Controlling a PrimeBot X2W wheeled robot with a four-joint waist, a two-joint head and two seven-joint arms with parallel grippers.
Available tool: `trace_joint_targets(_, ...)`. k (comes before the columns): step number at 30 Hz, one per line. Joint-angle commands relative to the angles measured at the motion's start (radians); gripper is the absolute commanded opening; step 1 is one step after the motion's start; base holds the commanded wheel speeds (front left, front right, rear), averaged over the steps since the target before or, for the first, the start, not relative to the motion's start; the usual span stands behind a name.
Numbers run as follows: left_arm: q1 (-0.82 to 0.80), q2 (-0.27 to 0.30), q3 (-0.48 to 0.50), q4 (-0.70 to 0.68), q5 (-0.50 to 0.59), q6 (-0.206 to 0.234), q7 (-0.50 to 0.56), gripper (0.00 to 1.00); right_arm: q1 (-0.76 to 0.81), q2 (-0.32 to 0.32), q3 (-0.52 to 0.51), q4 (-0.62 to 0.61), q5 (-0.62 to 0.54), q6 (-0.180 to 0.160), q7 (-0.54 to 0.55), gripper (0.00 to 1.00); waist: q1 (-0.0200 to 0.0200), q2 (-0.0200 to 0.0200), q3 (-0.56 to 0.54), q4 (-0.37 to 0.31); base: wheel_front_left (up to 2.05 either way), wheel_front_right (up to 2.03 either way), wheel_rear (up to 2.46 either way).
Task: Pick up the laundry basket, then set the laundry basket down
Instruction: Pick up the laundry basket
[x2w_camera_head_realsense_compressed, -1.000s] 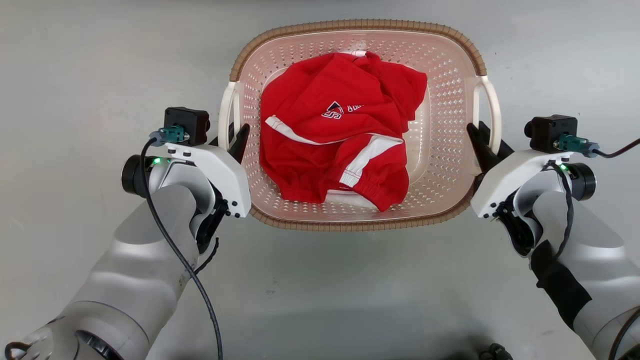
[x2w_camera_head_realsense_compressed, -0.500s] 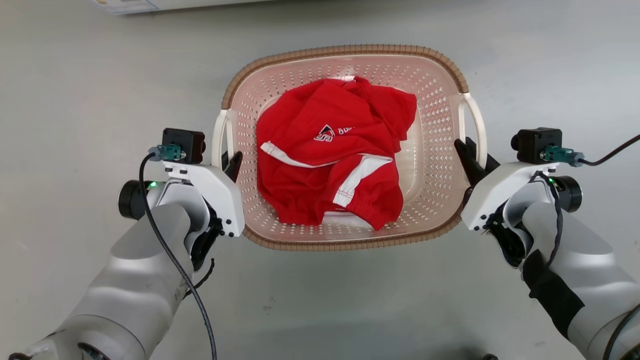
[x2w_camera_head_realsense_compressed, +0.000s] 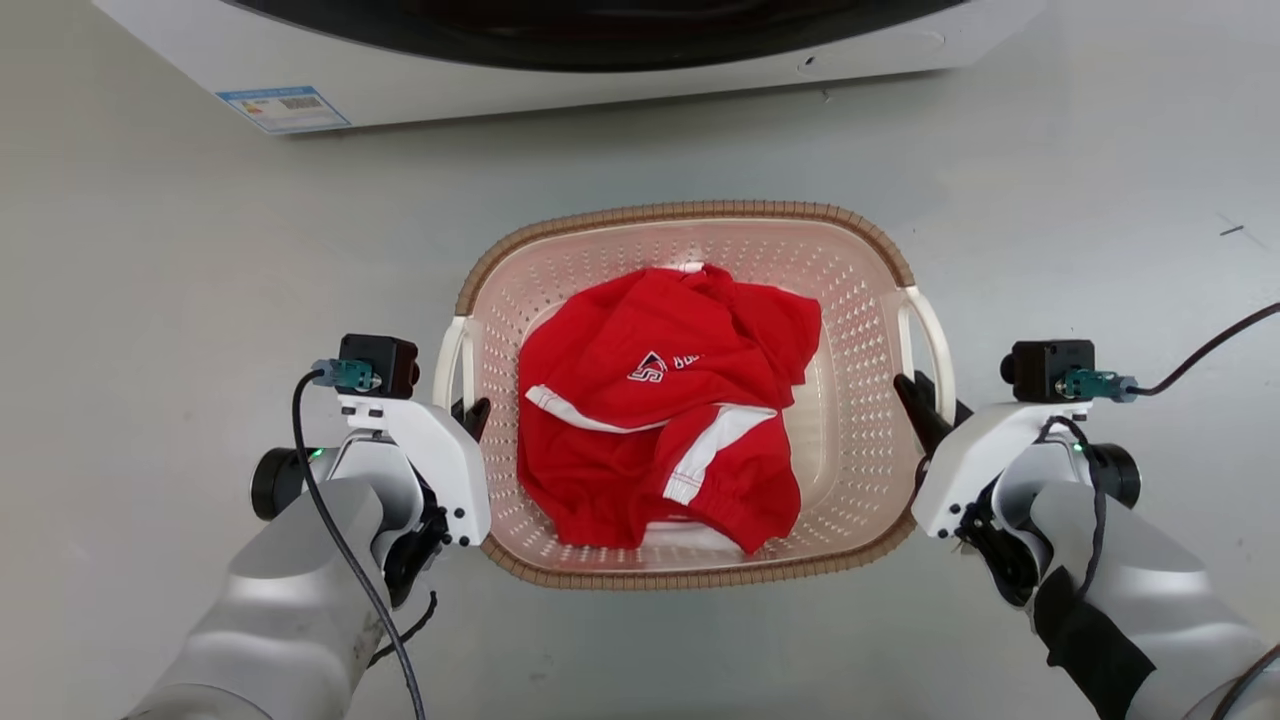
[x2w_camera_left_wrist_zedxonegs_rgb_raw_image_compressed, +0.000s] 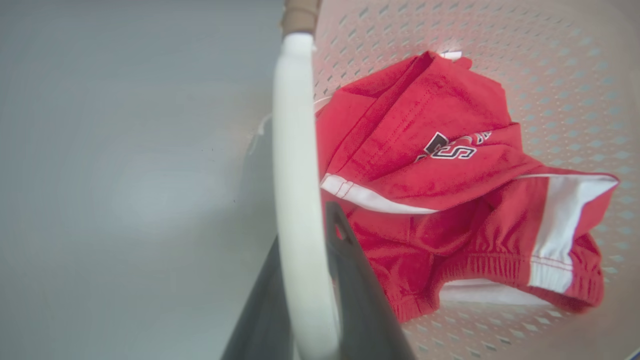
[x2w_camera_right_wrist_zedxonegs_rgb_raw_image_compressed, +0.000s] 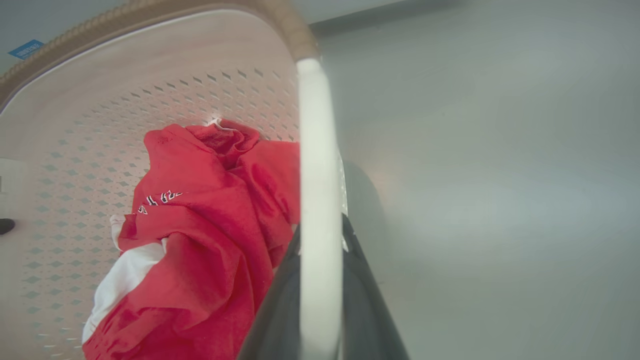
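Pinkish-cream laundry basket (x2w_camera_head_realsense_compressed: 860, 330) held a red garment (x2w_camera_head_realsense_compressed: 665, 400); the left tool (x2w_camera_head_realsense_compressed: 468, 410) clenched its left white handle (x2w_camera_head_realsense_compressed: 447, 365), the right tool (x2w_camera_head_realsense_compressed: 928, 400) clenched its right white handle (x2w_camera_head_realsense_compressed: 937, 335).

Pinkish-cream laundry basket (x2w_camera_head_realsense_compressed: 862, 322), red-and-white garment (x2w_camera_head_realsense_compressed: 640, 450)

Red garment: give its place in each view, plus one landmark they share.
Head view: red garment at centre, inside the basket.
Left wrist view: right of centre, right of the white left handle.
Right wrist view: lower left, left of the white right handle.
Shared landmark: the basket's brown rim.
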Motion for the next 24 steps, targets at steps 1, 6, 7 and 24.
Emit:
trace_joint_targets(1,0.036,0.090,0.014,0.037,-0.011,-0.002,0.008,0.00,0.051,-0.069,0.006,0.035,0.022,-0.004,0.005,0.00,0.0000,0.0000,-0.036,-0.002,0.00,0.00,0.00)
trace_joint_targets(6,0.074,0.096,0.012,0.043,-0.034,-0.002,0.037,0.00,0.076,-0.069,0.045,0.036,0.067,-0.004,0.033,0.00,0.0000,0.0000,-0.104,-0.003,0.00,0.00,0.00)
trace_joint_targets(7,0.083,0.097,0.011,0.044,-0.039,-0.002,0.043,0.00,0.082,-0.069,0.052,0.036,0.075,-0.004,0.036,0.00,0.0000,0.0000,-0.119,-0.002,0.00,0.00,0.00)
trace_joint_targets(24,0.272,0.085,0.004,0.049,-0.104,-0.002,0.106,0.00,0.222,-0.069,0.169,0.054,0.182,-0.004,0.100,0.00,0.0000,0.0000,-0.395,0.006,0.00,0.00,0.00)
